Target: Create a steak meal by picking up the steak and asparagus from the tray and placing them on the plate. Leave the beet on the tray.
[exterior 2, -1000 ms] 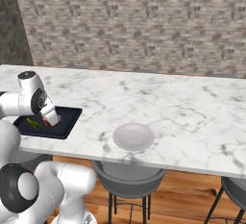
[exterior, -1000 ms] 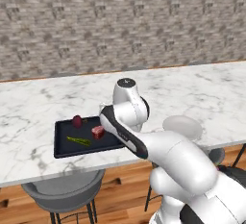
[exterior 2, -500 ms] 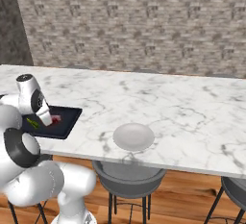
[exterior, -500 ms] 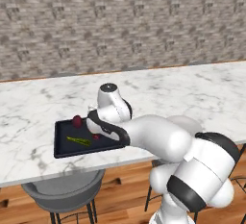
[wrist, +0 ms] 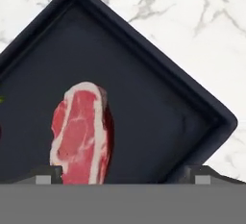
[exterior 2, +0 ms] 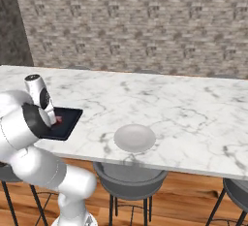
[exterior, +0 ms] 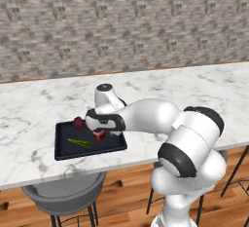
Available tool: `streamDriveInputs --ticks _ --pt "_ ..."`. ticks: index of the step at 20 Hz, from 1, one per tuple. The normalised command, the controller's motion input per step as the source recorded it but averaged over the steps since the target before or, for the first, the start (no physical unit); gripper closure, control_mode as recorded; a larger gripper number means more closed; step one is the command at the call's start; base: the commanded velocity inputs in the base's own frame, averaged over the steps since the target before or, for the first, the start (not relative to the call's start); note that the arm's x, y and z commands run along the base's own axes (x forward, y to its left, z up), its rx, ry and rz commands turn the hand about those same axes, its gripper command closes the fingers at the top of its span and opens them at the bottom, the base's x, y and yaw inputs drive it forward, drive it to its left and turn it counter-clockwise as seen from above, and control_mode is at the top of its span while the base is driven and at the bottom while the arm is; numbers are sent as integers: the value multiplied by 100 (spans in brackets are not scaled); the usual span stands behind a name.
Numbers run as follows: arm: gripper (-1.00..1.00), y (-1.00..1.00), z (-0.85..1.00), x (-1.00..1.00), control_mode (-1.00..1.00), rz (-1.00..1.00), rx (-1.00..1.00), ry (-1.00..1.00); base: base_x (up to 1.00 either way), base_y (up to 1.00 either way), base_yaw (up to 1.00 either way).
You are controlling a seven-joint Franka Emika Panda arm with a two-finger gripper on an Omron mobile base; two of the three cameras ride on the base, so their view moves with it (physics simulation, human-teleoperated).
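The black tray (exterior: 111, 145) lies near the counter's front edge, left of centre. On it are the dark round beet (exterior: 78, 122) at the back, the green asparagus (exterior: 79, 143) at the front left, and the pink marbled steak (exterior: 99, 135) in the middle. My gripper (exterior: 99, 128) hovers just above the steak, pointing down. In the hand view the steak (wrist: 81, 134) sits between the wide-apart fingertips (wrist: 45, 175), nearer the left one, and my gripper (wrist: 124, 176) is open and holds nothing. The round pale plate (exterior 2: 134, 137) rests on the counter well to the right of the tray (exterior 2: 69, 120).
A long marble counter (exterior: 194, 89) runs along a stone wall. Grey stools (exterior 2: 128, 179) stand under the counter's front edge. My own white arm reaches over the tray's right part in the left base view.
The arm has shifted only slightly over the tray, and the hand is just above the steak. The jaws stayed open; the things on the tray have not moved.
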Motion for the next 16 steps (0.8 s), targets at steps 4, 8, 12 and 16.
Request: streamDriveInputs --ticks 4,8,12,16 --pt "-100 12 -34 34 -100 -3 0 0 0 0 0" --pt "-100 20 -31 34 -100 -4 0 0 0 0 0" --pt "-100 21 -29 34 -100 -5 0 0 0 0 0" --pt "-100 16 -33 24 -100 -4 0 0 0 0 0"
